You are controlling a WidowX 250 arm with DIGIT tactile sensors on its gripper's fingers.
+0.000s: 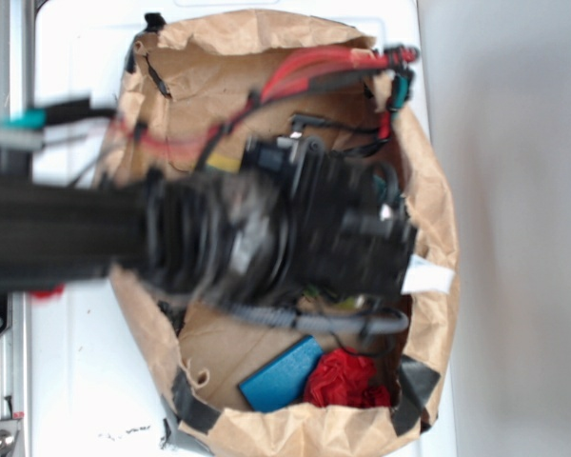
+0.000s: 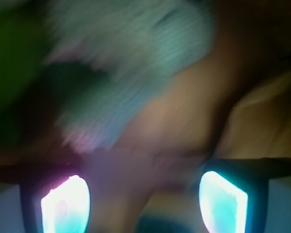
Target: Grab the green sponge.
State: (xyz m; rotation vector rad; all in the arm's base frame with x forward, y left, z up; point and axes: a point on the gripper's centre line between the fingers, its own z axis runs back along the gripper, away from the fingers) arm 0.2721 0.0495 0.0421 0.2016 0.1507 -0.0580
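Brown paper bag (image 1: 428, 200) with blue block (image 1: 281, 373), red cloth (image 1: 347, 378); blurred end effector (image 2: 144, 201) spread apart, empty.

One paper bag (image 1: 428, 200) — one blue block (image 1: 281, 374), apparently one red cloth (image 1: 347, 379).

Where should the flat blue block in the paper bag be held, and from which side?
Grip the blue block across its short width, near its middle, coming down from above. It lies flat in the paper bag, so its two long edges probably give the best parallel faces. Its right end is by the red crumpled thing; avoid that end.
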